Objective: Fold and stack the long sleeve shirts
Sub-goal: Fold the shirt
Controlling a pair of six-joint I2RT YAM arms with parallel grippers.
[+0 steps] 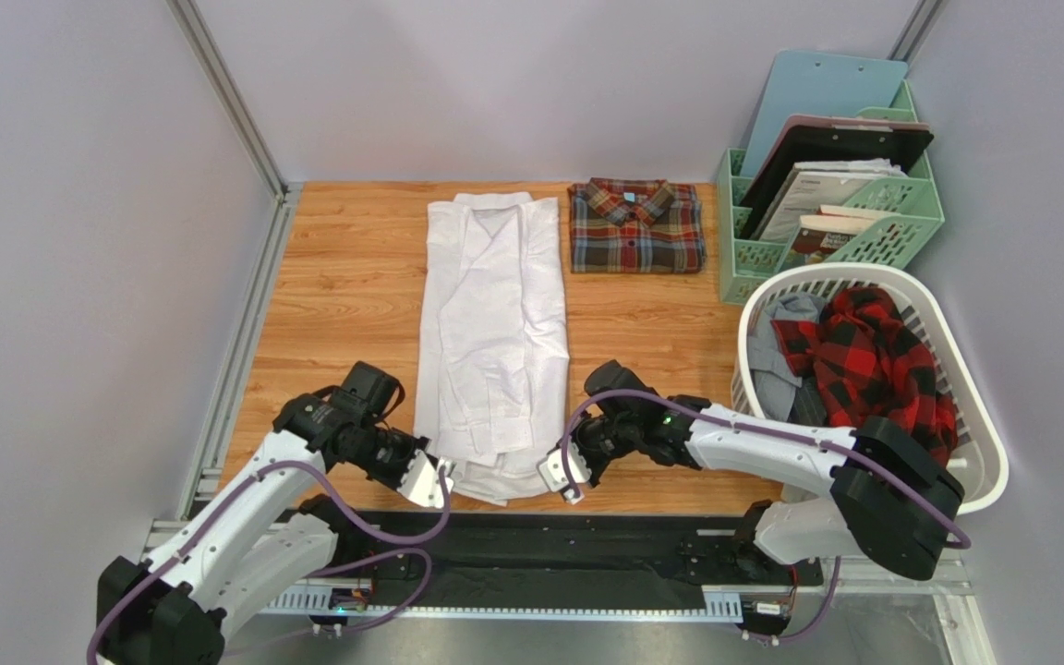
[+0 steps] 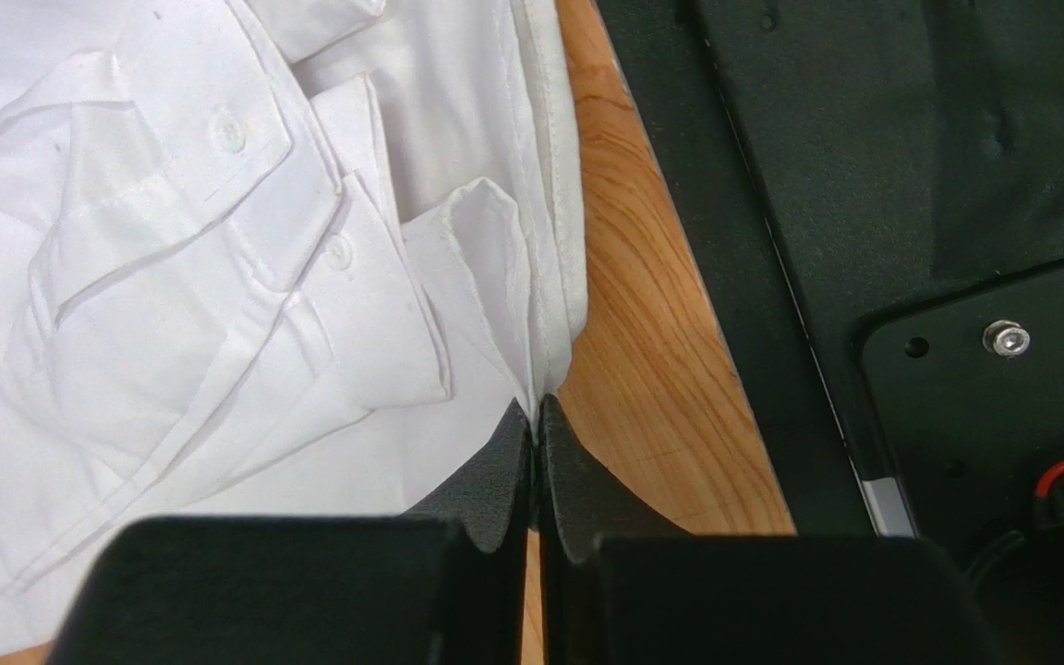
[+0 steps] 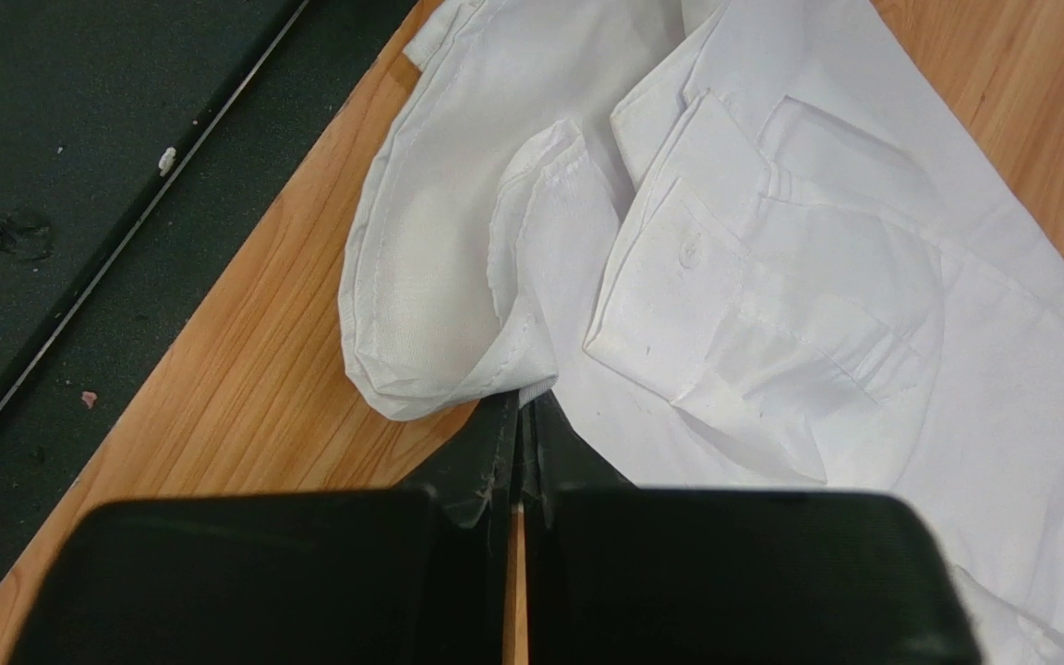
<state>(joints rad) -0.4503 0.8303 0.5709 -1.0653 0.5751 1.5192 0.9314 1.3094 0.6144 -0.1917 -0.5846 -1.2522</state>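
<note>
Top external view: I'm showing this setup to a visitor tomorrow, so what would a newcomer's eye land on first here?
The white shirt, folded into a long strip at the centre, with the left hand and right hand each shut on its near hem. Then the folded plaid shirt beside its collar at the far edge, and the red-and-black checked garment in the white laundry basket on the right.

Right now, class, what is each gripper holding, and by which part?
Both hold the white shirt by its near edge: the left gripper pinches the left corner, and the right gripper pinches the right corner.
</note>
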